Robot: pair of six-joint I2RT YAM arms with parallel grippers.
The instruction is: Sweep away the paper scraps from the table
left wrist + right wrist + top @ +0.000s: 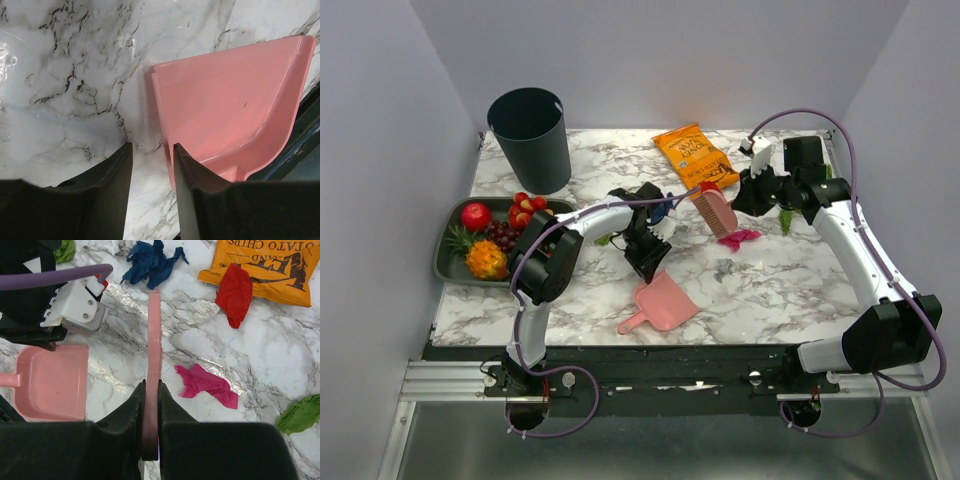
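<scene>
**Site finding: robotics test enclosure**

The premises present as a robot laboratory cell, not a dwelling. Plain pale wall panels (670, 60) box in a marble-pattern worktop (800, 290) on three sides. A left arm (545, 265) and a right arm (860, 250) are mounted on an aluminium rail (450, 378) at its front edge, with purple cable (50, 279) run along them. Staged props noted: a tray (440, 258) of toy fruit and a pink brush (716, 212) pinched in the right claw (151, 387).
</scene>
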